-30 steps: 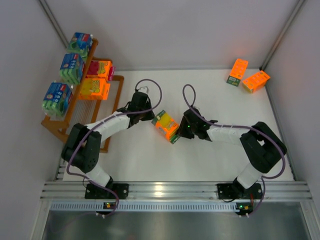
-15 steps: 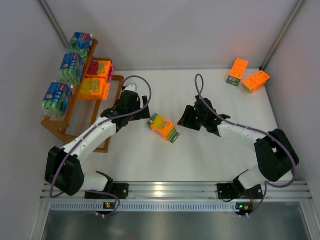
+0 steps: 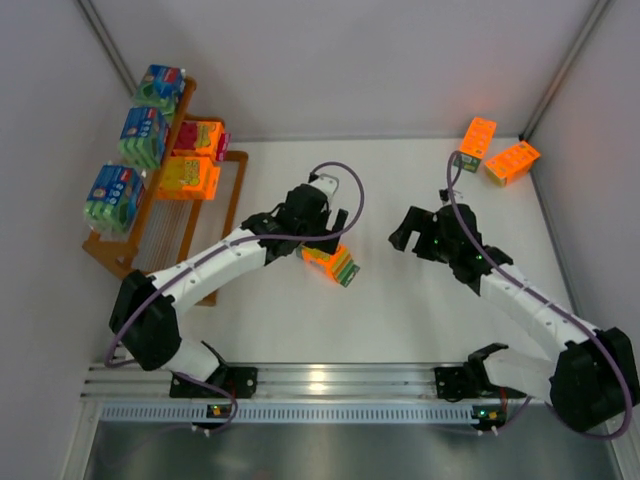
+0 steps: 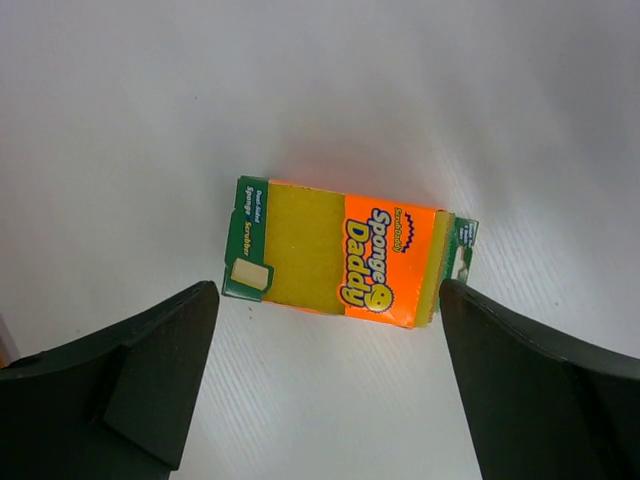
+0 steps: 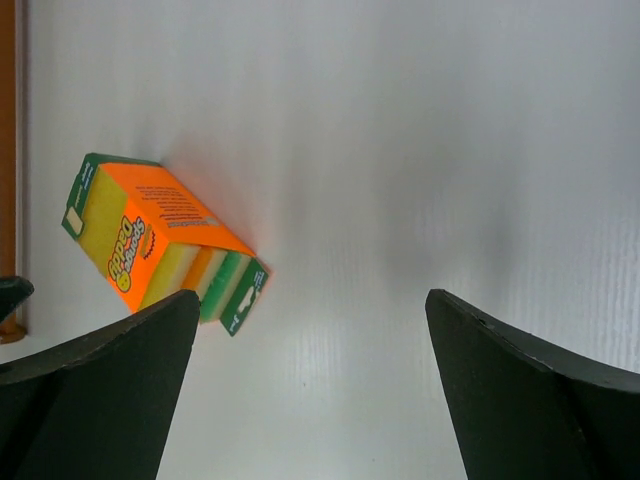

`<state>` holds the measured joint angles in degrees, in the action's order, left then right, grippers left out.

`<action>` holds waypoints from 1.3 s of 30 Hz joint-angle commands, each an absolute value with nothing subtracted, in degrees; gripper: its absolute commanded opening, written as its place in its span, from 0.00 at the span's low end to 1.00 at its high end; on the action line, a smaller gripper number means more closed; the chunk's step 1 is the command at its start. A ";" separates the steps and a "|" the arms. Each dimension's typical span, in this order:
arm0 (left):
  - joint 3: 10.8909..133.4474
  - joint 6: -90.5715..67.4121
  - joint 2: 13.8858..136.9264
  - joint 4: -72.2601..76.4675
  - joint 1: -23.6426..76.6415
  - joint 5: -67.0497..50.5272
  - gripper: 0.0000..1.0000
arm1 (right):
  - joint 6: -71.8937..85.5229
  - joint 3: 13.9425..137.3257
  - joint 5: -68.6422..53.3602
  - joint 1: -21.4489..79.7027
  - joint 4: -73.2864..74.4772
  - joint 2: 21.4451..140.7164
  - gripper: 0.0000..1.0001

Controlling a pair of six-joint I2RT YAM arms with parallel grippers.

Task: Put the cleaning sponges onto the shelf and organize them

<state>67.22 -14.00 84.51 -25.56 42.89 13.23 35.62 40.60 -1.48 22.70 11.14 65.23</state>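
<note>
Sponge pack [image 4: 340,262] partly hidden beneath spread left tool [image 4: 328,296] from overhead; right tool [image 5: 312,300] likewise spread, empty.

The table [image 3: 400,320] before me is white, and close up I see fine parallel ribs running across its surface. Pale grey walls close it in: a back wall [image 3: 350,60], a left wall [image 3: 40,230] and a right wall [image 3: 612,220]. A thin grey pole [image 3: 105,45] slants along the far left corner, and a second pole [image 3: 566,68] along the far right. At my near edge lies a slotted aluminium rail [image 3: 340,380], then a perforated strip [image 3: 340,411], then a brushed metal sheet [image 3: 340,450].
</note>
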 commanded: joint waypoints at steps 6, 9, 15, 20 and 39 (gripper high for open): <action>73.56 12.37 83.24 -26.02 43.59 3.54 0.97 | 30.32 36.83 2.46 22.24 10.91 60.38 0.99; 72.78 18.07 82.18 -26.10 43.59 -3.74 0.97 | 30.41 35.77 0.54 21.71 8.70 61.69 0.99; 67.57 25.07 80.59 -24.70 43.86 -11.08 0.98 | 29.00 37.62 -3.69 21.71 7.03 65.65 0.99; 67.77 25.63 81.48 -24.70 43.86 -5.35 0.96 | 30.06 36.57 -5.36 21.62 4.49 66.88 0.99; 60.64 46.06 80.33 -22.77 42.45 -16.17 0.87 | 30.94 35.60 -6.59 21.45 1.06 68.99 0.99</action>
<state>61.25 44.47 79.90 -25.30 42.41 -13.45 30.24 35.64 -5.30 22.22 6.42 68.79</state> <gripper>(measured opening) 0.848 0.993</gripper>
